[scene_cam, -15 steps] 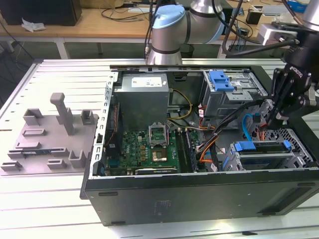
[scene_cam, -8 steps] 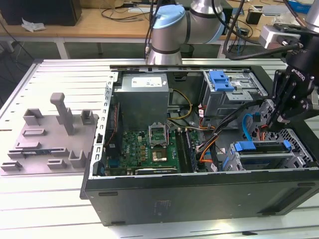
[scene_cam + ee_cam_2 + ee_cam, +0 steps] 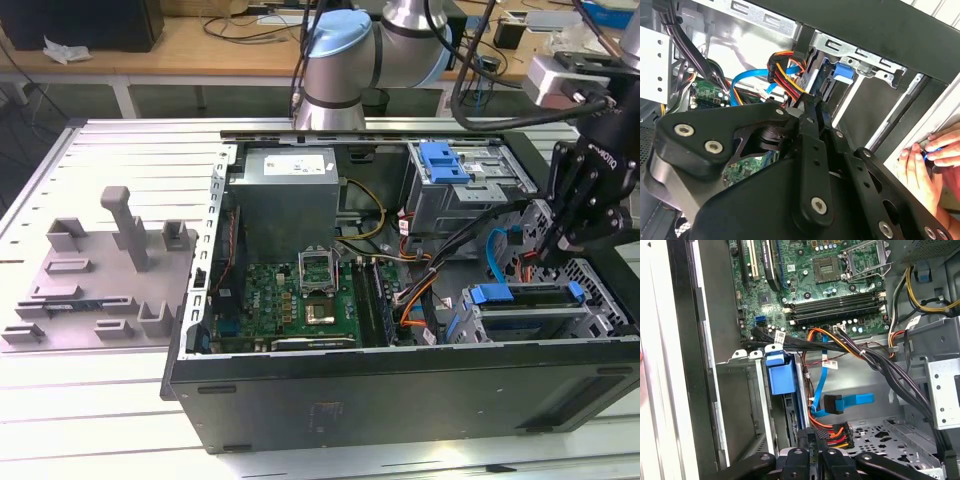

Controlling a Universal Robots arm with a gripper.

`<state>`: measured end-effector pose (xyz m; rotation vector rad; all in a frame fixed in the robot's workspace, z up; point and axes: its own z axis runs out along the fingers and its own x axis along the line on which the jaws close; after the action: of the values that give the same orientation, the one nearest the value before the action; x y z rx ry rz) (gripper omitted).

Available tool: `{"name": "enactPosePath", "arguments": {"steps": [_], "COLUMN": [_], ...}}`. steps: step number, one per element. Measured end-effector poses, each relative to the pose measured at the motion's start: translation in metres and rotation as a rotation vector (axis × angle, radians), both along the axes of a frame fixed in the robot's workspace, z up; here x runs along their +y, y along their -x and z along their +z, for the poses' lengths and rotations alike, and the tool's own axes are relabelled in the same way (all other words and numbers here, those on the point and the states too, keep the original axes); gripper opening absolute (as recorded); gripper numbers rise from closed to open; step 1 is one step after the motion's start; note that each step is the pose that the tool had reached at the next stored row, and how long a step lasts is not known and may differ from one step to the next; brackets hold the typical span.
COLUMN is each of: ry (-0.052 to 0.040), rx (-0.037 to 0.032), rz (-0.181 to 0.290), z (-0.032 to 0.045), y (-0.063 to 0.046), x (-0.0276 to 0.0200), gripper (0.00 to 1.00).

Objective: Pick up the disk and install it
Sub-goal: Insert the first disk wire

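The disk (image 3: 528, 312), a silver drive in a blue carrier, lies in the lower drive bay at the exterior view's right, inside the open computer case (image 3: 380, 385). Both wrist views catch it edge-on in the bay, with the carrier's blue tab (image 3: 780, 374) (image 3: 842, 73) at one end. My gripper (image 3: 550, 252) hangs over the bay's far right end, just above the disk. Its black fingers (image 3: 811, 107) look pressed together, tips close to the disk's end beside the orange and yellow power plug (image 3: 834, 432). I cannot tell whether they touch the disk.
A green motherboard (image 3: 300, 295) and grey power supply (image 3: 288, 190) fill the case's left half. An upper drive cage carries a blue latch (image 3: 445, 160). Black and blue cables (image 3: 850, 402) cross near the bay. A grey fixture (image 3: 100, 270) lies outside. A person's hands hold a small thing outside the case.
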<state>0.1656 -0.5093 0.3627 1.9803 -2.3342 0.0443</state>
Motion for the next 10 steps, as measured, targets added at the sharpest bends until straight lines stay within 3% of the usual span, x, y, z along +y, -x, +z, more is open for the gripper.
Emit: {"name": "enactPosePath", "arguments": {"steps": [6,10], "ry": [-0.0226,-0.0316], "rx": [-0.008,-0.0141], "rz": [0.02,0.037], "z": [0.0,0.0], "y": [0.001,0.003], "x": [-0.0082,-0.0119], "gripper": [0.16,0.16]}}
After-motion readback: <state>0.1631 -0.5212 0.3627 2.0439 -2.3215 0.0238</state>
